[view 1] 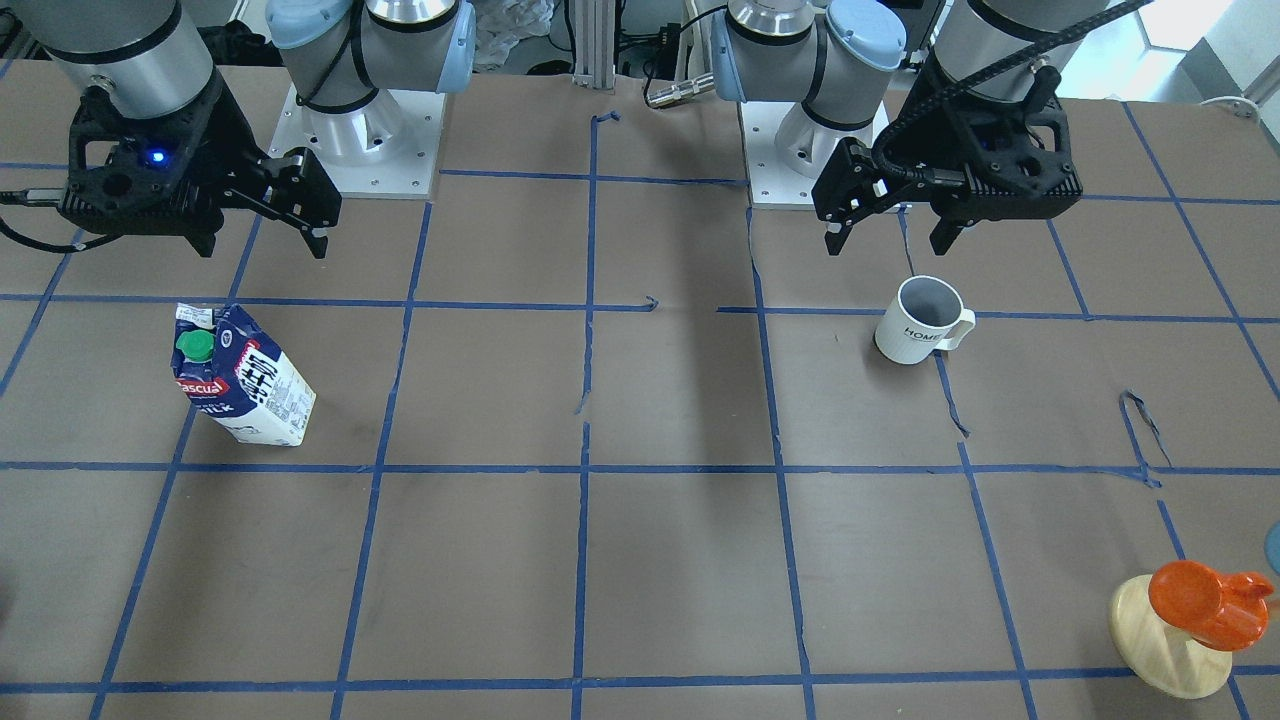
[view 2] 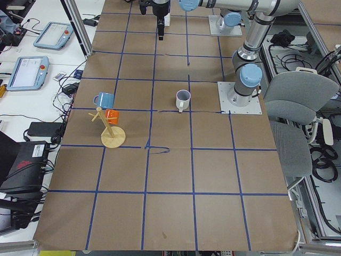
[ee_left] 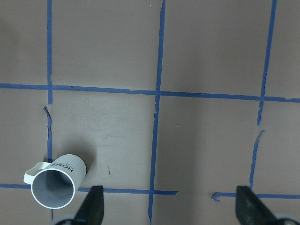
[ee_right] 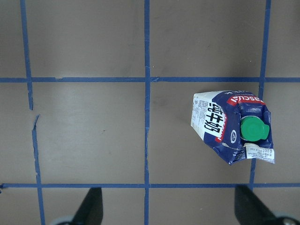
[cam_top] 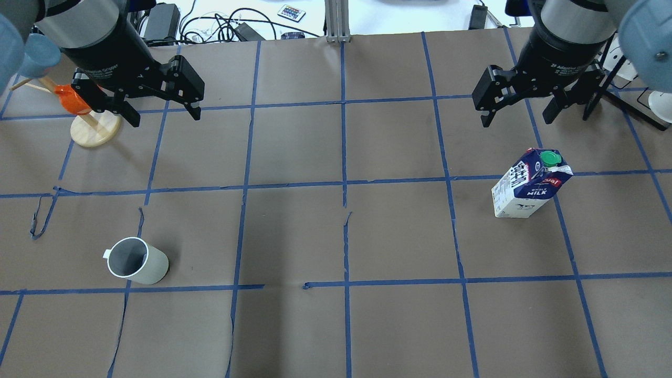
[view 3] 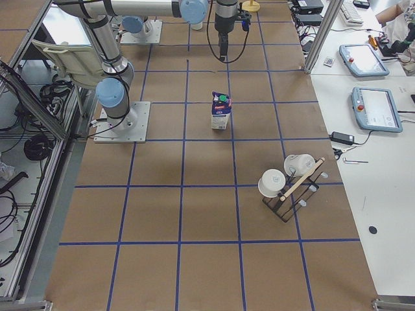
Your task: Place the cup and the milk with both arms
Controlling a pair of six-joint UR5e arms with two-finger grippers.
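Cup [cam_top: 137, 261] upright, well apart from milk [cam_top: 527, 189], also upright. Left gripper [cam_top: 165, 116] and right gripper [cam_top: 515, 119] spread wide, empty, raised. Risk: milk toppled if a descending finger clips its gable.

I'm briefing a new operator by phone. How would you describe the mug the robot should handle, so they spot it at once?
Start at the brown table with the blue tape grid, on the left arm's half. The cup stands upright and alone on the paper, nearer the robot than the wooden mug tree. Unlike the orange mug hanging there, it is white, grey inside, lettered HOME.
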